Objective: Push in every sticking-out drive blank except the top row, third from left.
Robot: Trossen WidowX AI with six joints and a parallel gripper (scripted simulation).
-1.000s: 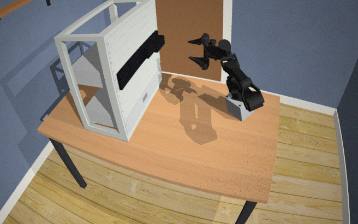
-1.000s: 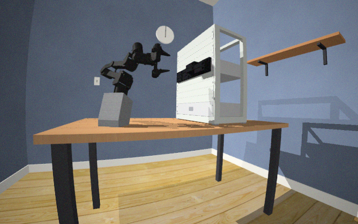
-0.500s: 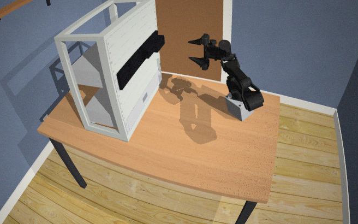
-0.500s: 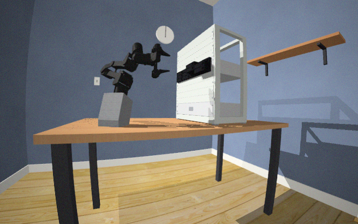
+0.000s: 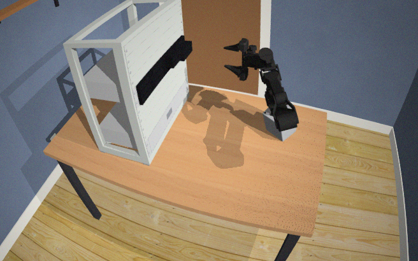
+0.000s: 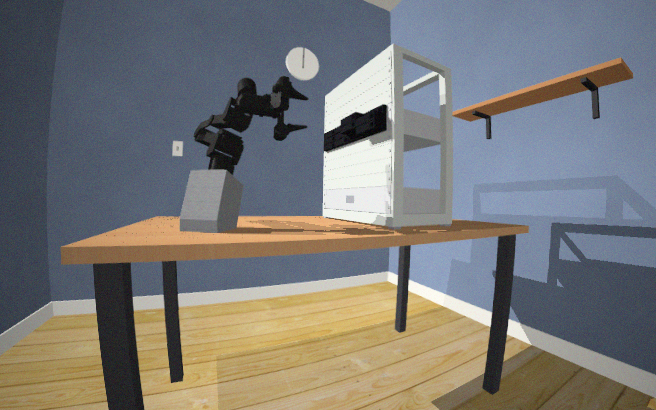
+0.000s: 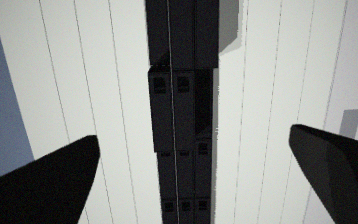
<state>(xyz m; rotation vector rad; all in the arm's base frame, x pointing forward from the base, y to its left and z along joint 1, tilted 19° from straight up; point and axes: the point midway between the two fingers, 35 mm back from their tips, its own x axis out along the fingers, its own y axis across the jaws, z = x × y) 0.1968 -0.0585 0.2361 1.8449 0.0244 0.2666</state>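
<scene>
On the left half of the light wooden table [image 5: 236,194]: tall white open-frame rack [image 5: 88,45] with its black band of drive blanks [image 5: 163,69] facing the arm, some proud of the panel. Further right: black parallel-jaw gripper [image 5: 233,58], spread wide and empty, hovering well apart from the front, probably lined up for a gentle straight push so nothing tips. Wrist view gives individual blank faces; top view doesn't. Exact row and column aimed at: can't tell.

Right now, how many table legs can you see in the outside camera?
4. Front left leg nearest the camera, front right leg under the table's right end, back left leg behind the first, and back right leg by the far wall. None appear hidden.
</scene>
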